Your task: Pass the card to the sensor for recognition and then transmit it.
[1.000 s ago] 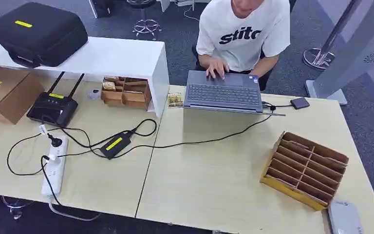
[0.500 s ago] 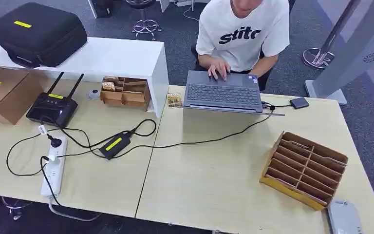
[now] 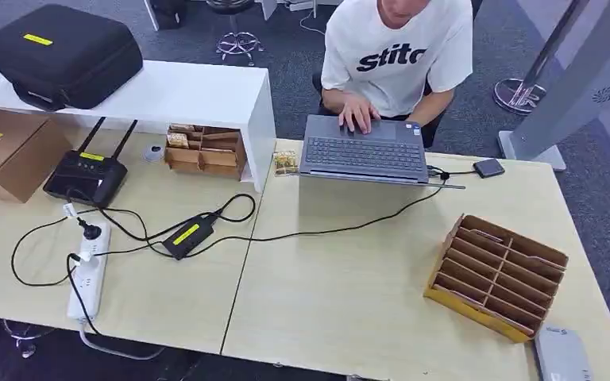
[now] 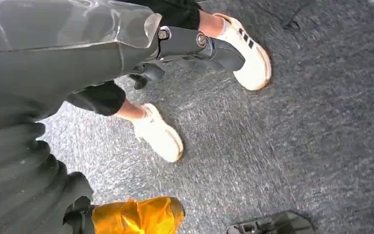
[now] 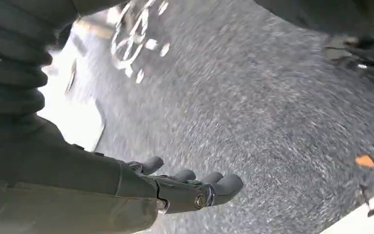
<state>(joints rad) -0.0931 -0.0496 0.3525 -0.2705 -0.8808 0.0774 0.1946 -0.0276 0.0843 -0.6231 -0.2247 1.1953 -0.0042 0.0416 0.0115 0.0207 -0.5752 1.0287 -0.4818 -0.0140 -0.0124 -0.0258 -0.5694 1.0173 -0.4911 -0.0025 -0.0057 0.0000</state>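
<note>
1. Grey ribbed cover, then the left hand (image 4: 190, 46), hanging over speckled grey carpet (image 4: 321, 122). Thumb stretched out straight, darker fingers (image 4: 146, 75) loose beneath it, nothing in the grasp.
2. Right hand (image 5: 190, 187) also hangs above the carpet, fingers extended side by side with small gaps and holding nothing.
3. Beyond the left hand, a person's two white shoes (image 4: 158, 136) stand on the carpet. An orange object (image 4: 136, 214) lies near the hand's cover; I cannot tell what it is.
4. On the pale wooden table (image 3: 349, 302), the grey sensor (image 3: 560, 355) sits at the near right corner, just beside a slotted cardboard organiser (image 3: 496, 274).
5. Small card-like pieces (image 3: 286, 163) lie just beside the laptop's (image 3: 363, 151) left corner, and more sit in an open brown box (image 3: 206, 151) under the white shelf (image 3: 167, 91). Which is the task's card I cannot tell.
6. A person in a white T-shirt (image 3: 397, 48) sits at the far edge, one hand (image 3: 359, 115) on the laptop touchpad.
7. Left side: black router (image 3: 87, 175), power strip (image 3: 87, 274), black adapter (image 3: 189, 234) and looping cables.
8. Black case (image 3: 63, 51) on the shelf; cardboard box (image 3: 4, 151) below it.
</note>
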